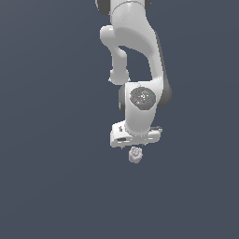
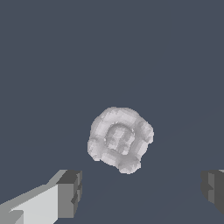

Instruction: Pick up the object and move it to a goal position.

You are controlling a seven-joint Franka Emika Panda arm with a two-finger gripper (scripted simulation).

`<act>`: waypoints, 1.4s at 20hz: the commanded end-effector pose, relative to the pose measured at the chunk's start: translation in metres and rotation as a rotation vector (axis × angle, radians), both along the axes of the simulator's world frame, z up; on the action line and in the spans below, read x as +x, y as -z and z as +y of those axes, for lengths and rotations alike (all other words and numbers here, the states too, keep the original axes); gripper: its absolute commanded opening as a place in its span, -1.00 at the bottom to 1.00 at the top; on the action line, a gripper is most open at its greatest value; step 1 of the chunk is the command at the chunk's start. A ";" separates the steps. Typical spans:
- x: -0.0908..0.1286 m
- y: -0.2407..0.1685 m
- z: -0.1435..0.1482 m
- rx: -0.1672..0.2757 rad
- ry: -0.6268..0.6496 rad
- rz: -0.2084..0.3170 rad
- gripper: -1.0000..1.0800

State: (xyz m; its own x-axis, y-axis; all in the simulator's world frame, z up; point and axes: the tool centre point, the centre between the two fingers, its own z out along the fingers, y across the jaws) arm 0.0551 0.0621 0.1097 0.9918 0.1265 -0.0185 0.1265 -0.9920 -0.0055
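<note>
object lying just beyond spread pincer, untouched

pale knobbly object, rounded, hollow-centred

arm cut off at exterior view's top edge; both tool fingers cropped in wrist view.
</note>
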 end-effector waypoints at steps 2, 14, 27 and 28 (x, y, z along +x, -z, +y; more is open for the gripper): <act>0.010 0.002 0.008 -0.002 -0.007 -0.011 0.92; 0.017 0.011 0.014 -0.003 -0.012 -0.018 0.92; 0.018 0.055 0.015 -0.003 -0.013 -0.019 0.92; 0.018 0.054 0.015 -0.003 -0.013 -0.019 0.92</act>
